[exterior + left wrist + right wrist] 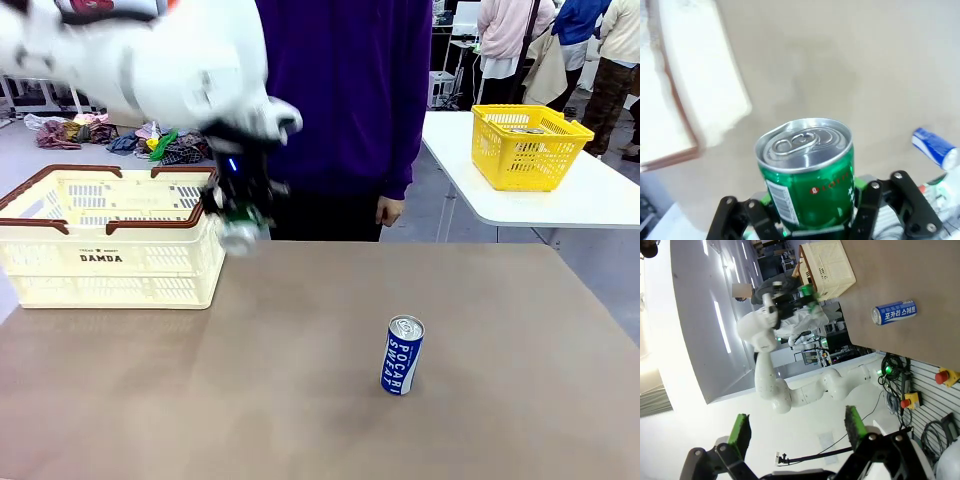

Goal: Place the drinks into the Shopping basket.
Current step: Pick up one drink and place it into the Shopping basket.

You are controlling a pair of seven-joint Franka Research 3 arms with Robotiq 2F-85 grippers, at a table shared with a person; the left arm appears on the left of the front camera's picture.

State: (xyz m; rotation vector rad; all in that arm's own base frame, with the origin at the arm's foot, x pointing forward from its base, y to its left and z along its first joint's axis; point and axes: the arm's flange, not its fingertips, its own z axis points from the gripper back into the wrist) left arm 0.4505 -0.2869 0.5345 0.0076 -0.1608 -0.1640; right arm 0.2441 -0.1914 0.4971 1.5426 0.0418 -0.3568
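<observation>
Green can (807, 185) — blue can (403, 355)

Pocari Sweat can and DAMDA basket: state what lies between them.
In the front view, bare tabletop lies between the Pocari Sweat can and the DAMDA basket.

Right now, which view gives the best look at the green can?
Left wrist view: the green can sits at centre, silver top, pull tab and barcode clear, clamped in the left gripper. Front view shows it blurred and half hidden by that gripper, by the Shopping basket. Right wrist view shows it tiny and far off.
</observation>
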